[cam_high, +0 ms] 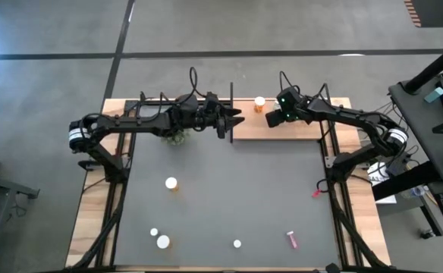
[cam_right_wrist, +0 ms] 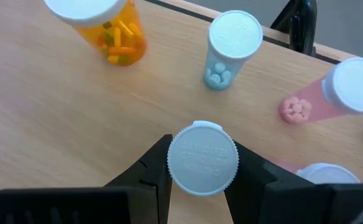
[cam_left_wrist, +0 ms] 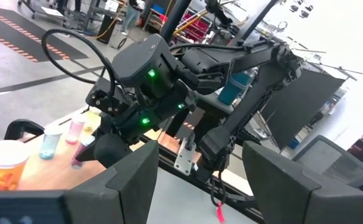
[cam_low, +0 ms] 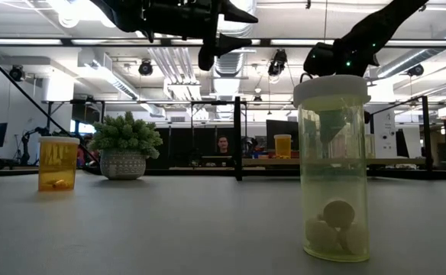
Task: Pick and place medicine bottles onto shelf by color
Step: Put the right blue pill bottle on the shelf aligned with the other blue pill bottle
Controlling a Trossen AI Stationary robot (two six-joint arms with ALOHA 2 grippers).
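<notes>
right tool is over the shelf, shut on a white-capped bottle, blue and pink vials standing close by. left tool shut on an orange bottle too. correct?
One error: the left tool holds nothing. The left wrist view shows its fingers apart with only air between them. The rest stands: the right wrist view shows the right tool shut on a white-capped bottle over the shelf, blue vial and pink vial close by.

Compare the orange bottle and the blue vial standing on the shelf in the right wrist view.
The orange bottle is wider than the blue vial. The orange bottle holds mixed yellow and orange pills; the blue vial holds pale round tablets. Both stand upright on the shelf with white caps, free of the right pincer, which is shut on another white-capped bottle.
</notes>
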